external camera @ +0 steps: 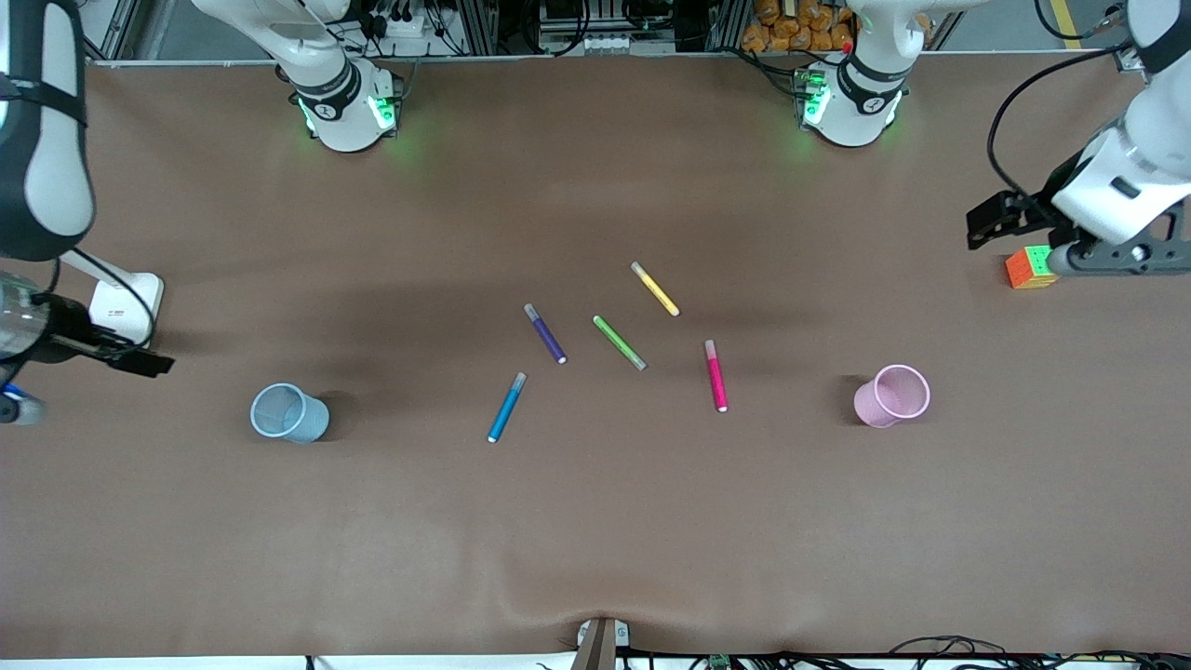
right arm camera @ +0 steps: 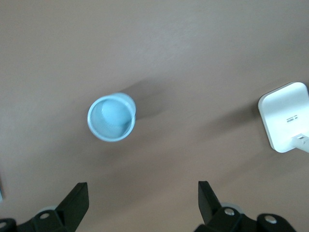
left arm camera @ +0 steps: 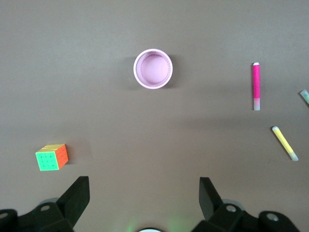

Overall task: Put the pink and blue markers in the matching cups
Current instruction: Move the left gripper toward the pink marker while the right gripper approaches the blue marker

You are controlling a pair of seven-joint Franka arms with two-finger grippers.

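The blue marker (external camera: 507, 408) and the pink marker (external camera: 715, 375) lie flat on the brown table near its middle. The pale blue cup (external camera: 289, 412) stands upright toward the right arm's end, and the pale pink cup (external camera: 893, 395) toward the left arm's end. My left gripper (left arm camera: 143, 193) is open and empty, high over the table by the Rubik's cube; its view shows the pink cup (left arm camera: 153, 68) and the pink marker (left arm camera: 256, 86). My right gripper (right arm camera: 142, 198) is open and empty, high over the table beside the blue cup (right arm camera: 111, 117).
A purple marker (external camera: 545, 333), a green marker (external camera: 620, 342) and a yellow marker (external camera: 655, 288) lie among the two task markers. A Rubik's cube (external camera: 1030, 266) sits under the left hand. A white box (external camera: 127, 303) stands at the right arm's end.
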